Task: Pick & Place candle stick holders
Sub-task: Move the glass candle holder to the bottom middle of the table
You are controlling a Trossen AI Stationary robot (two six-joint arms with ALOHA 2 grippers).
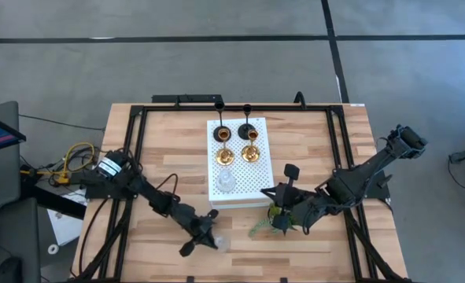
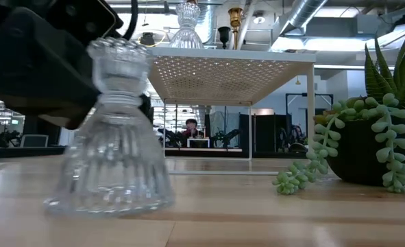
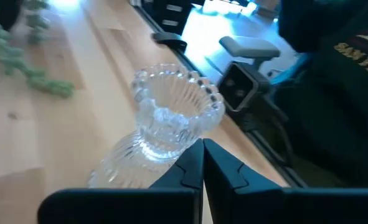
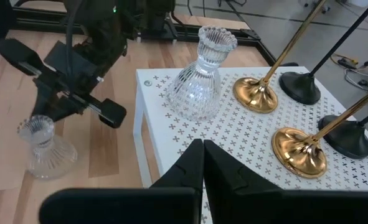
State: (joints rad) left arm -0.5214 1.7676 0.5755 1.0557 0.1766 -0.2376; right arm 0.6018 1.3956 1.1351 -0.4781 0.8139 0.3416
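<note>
Right at the lens of the low view stands a clear glass candle stick holder (image 2: 113, 137), ribbed, bell-shaped at its base and scalloped at its cup, upright on the wooden tabletop (image 1: 169, 134). My left end effector (image 1: 202, 236) hangs just beside it, its fingers pressed together with nothing between them; in my left wrist view the two dark fingertips meet close to the holder's neck, and I cannot tell whether they touch the glass. My left arm reaches in low from about nine o'clock, stretched across the tabletop toward six o'clock of the white perforated board (image 1: 240, 185).

My right end effector (image 1: 282, 223) is also closed and empty, poised at the board's five o'clock corner just beside the small green plant (image 2: 366, 147), a trailing succulent in a dark pot. That arm comes in from three o'clock.

The board is a raised white platform on thin legs. On it stand five holders: the second clear glass holder (image 4: 199, 81) at its six o'clock end, two shiny gold holders (image 1: 250, 151) with round bases in the middle, and two black holders (image 1: 248, 127) with thin stems toward twelve o'clock.
</note>
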